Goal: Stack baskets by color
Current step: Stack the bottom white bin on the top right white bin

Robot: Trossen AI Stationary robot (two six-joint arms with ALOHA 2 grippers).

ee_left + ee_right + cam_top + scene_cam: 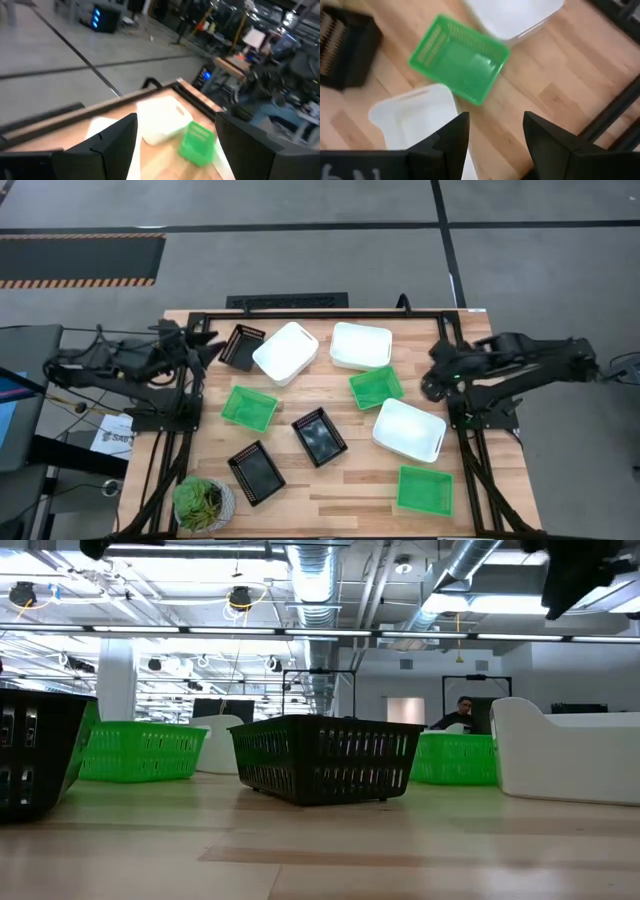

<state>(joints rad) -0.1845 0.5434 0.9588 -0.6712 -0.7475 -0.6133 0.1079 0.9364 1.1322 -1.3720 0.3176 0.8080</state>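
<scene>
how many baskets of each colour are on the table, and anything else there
white baskets: 3
green baskets: 3
black baskets: 3
potted plant: 1
total: 10 things, 9 of them baskets

- My left arm: dark, matte, jointed segments with thin black cables trailing along it.
- My right arm: same dark finish, bulkier rounded joint housings.
- My right tool: two black, angular, wedge-shaped fingers; pale lettering on the body below.
- My left tool: matching black, flat-faced fingers.
</scene>
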